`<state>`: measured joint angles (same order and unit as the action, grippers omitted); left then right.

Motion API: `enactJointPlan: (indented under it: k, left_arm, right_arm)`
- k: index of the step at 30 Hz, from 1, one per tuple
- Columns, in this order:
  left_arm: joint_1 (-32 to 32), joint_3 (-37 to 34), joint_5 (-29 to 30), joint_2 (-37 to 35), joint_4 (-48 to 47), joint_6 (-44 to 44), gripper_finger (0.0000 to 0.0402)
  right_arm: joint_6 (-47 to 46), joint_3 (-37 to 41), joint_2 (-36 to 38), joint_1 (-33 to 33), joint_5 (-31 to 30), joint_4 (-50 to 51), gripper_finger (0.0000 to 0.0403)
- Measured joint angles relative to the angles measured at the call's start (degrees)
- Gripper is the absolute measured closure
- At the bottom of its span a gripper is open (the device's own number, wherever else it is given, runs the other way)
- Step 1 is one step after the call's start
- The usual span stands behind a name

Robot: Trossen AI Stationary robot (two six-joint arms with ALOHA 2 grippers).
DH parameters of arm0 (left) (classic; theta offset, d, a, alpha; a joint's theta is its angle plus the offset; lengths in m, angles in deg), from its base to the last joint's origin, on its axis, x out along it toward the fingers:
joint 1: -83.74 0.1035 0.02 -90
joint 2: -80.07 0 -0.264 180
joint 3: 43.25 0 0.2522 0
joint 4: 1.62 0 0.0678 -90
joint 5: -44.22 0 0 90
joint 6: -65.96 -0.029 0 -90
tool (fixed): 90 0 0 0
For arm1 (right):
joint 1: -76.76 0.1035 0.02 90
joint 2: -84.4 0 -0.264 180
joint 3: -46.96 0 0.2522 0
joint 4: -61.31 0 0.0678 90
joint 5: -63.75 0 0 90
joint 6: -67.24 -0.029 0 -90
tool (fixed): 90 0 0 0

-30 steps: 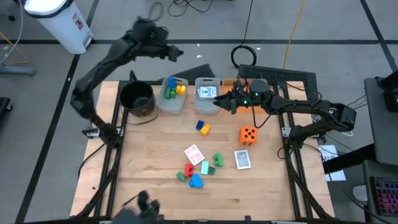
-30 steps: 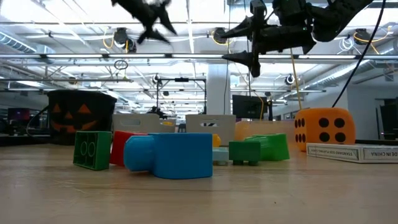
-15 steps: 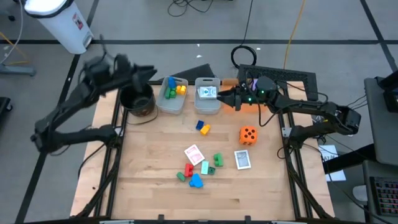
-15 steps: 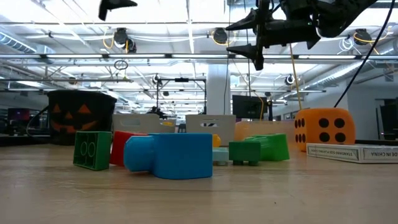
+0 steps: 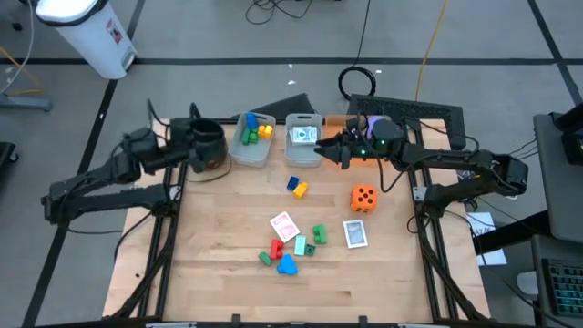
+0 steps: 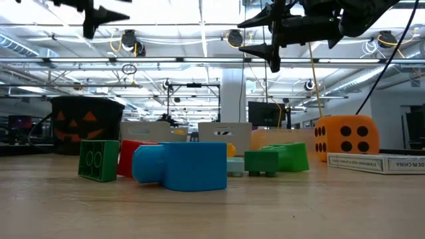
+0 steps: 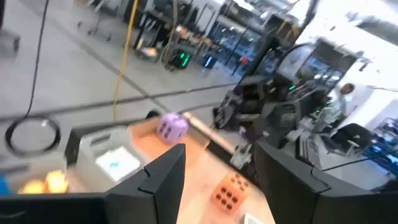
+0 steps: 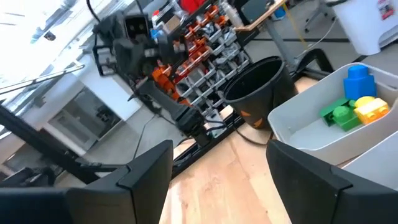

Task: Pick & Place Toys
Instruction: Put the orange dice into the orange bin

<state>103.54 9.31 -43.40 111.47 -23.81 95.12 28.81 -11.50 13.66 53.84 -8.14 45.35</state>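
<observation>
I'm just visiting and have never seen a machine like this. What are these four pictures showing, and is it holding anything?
It is a robot with two dark arms at a wooden table, each ending in a two-finger gripper. One picture looks straight down from above, one sits at table height, and two come from cameras on the arms' wrists.

The left gripper hangs over the black pot; the right gripper hangs over the bin with cards. Both are open and hold nothing.

A second bin holds small blocks. Loose on the table lie an orange die, two cards and more blocks.
</observation>
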Motion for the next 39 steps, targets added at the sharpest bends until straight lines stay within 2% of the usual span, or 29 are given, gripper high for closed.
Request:
enactJointPlan:
  k: [5, 20, 31, 39]
  left_arm:
    - [-1.6, -2.5, 1.1, 0.7, 0.0, 4.3, 0.0204]
    - [-1.6, -2.6, 0.2, 1.2, 1.0, 3.7, 0.0204]
    - [-1.6, -2.6, 0.2, 1.2, 1.0, 3.6, 0.0204]
    - [-1.6, -2.6, 0.2, 1.2, 1.0, 3.6, 0.0204]
  right_arm:
    - [-0.9, 0.0, 0.0, 1.1, -1.9, 0.0, 0.0152]
    - [-2.3, 0.0, 0.0, 1.2, -3.3, 0.0, 0.0152]
    - [0.3, 0.0, 0.0, 1.2, -2.8, 0.0, 0.0152]
    - [0.3, 0.0, 0.0, 1.2, 1.8, 0.0, 0.0152]
